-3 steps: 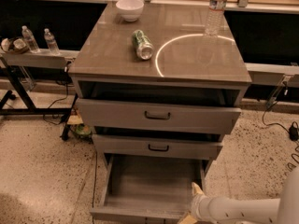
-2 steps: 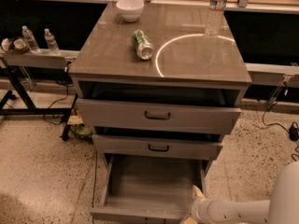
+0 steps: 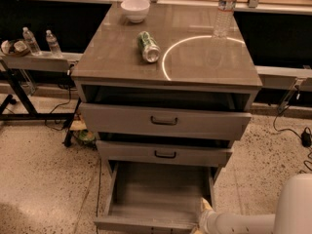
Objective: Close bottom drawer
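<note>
- You're looking at the bottom drawer standing pulled right out at the foot of the cabinet. Its plain grey box is showing empty, and its front is running along the lower edge of the view.
- Nothing of the close is showing as done. The box is sticking out well past the two drawers above, so I'm judging that the whole push-in travel is left.
- Its handle isn't showing from this angle; you're only getting the top edge of the front.
- The hand is sitting low at the drawer's front right corner, just beside the right wall. I can't tell whether it's touching the drawer, but it's open.
- The arm is reaching in from the lower right, running roughly level and low over the floor.
- I'm reading that pose as lining up for a push. You're wanting contact on the front face, not the side wall, or the drawer is likely going to skew as it goes in.
- The middle drawer and top drawer are also standing partly open; they're not your job here.
- The bench above them is carrying a can on its side, a bowl and a bottle, all well apart from the hand.
</note>
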{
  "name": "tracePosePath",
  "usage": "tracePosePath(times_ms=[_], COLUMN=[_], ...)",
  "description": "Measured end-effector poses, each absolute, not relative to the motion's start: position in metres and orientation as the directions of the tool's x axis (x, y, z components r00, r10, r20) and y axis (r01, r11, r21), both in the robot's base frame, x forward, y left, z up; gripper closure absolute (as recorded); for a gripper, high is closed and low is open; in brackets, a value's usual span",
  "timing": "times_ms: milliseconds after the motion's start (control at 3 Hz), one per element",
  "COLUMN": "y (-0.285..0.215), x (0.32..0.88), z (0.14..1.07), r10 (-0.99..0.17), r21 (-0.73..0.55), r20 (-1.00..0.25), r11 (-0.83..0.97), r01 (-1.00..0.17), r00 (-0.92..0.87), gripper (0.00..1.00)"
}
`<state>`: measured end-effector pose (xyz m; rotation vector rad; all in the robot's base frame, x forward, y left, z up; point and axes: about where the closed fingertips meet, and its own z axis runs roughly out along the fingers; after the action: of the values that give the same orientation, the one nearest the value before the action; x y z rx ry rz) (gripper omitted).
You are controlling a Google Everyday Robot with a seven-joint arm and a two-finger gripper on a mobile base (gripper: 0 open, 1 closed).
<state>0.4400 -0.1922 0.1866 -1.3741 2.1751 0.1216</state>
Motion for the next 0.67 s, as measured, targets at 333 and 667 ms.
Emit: tracePosePath(times_ms=[333,667], y=[-0.175,-0.156], x=[0.457,0.472], z=[0.19,0.2], r10=[-0.809,-0.81], r21=[-0.251,-0.282], r20=[-0.533,-0.557], r11=[0.431,0.393], r01=[-0.867,-0.875], r00=[-0.249,-0.184], gripper=[0.26,0.49])
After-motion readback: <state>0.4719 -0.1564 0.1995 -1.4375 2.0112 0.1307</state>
